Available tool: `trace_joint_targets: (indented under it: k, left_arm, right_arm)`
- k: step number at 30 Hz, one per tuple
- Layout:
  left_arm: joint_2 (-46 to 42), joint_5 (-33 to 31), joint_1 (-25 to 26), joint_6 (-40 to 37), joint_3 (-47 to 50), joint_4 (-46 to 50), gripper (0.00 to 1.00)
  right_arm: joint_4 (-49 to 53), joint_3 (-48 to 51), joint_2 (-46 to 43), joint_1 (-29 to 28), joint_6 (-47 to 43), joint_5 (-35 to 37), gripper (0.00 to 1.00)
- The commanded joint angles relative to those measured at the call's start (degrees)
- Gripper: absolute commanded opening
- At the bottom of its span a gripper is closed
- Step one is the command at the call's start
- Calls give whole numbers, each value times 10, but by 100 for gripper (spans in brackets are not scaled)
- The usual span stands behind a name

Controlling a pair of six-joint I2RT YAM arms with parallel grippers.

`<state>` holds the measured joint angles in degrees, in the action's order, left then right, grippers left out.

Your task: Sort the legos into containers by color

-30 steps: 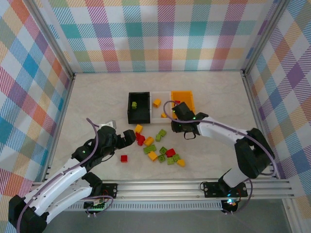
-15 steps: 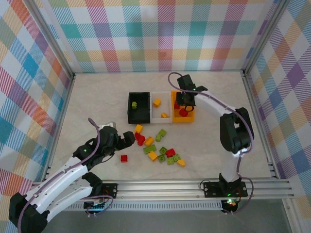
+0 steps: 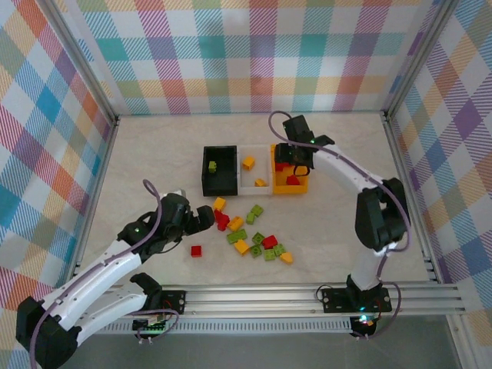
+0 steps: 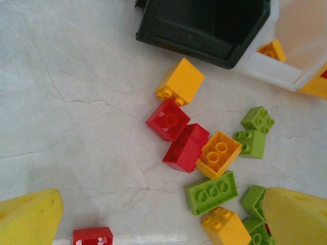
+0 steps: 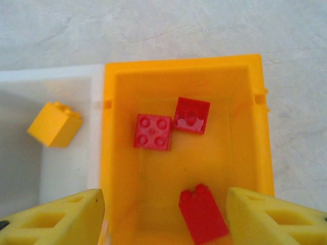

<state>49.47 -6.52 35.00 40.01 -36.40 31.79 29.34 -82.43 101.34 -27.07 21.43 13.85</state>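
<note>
- We see the legos (image 3: pixel 247 231) as tiny studded bricks in red, lime green and yellow-orange, scattered on the table (image 3: pixel 154 154) just in front of the containers (image 3: pixel 219 186).
- The black bin (image 4: pixel 194 45) holds one green brick (image 3: pixel 212 165). The white bin (image 5: pixel 51 71) holds two yellow-orange bricks (image 3: pixel 247 163). The orange-yellow bin (image 5: pixel 179 64) holds three red bricks (image 5: pixel 153 131).
- The right gripper (image 5: pixel 166 218) hangs over the orange-yellow bin, jaws spread, grasping nothing.
- The left gripper (image 4: pixel 163 219) hovers at the pile's left edge, jaws apart and empty, with a lone red brick (image 4: pixel 92 236) near one finger.
</note>
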Motion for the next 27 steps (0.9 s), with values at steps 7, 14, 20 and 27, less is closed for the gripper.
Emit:
trace_joint_targets:
  k: [7, 14, 20, 27]
  left_arm:
    - [164, 78, 20, -106, -70, 15, 85]
    - [270, 13, 79, -127, -130, 25, 68]
    - [344, -6, 78, -150, -147, 11, 60]
    - [401, -34, 79, -161, -156, 2, 53]
  right_arm:
    - [-59, 174, -123, -55, 25, -30, 65]
    - [-83, 252, -175, -55, 43, -35, 65]
    - [-81, 269, -188, -55, 44, -29, 65]
    - [-80, 268, -197, -54, 40, -22, 65]
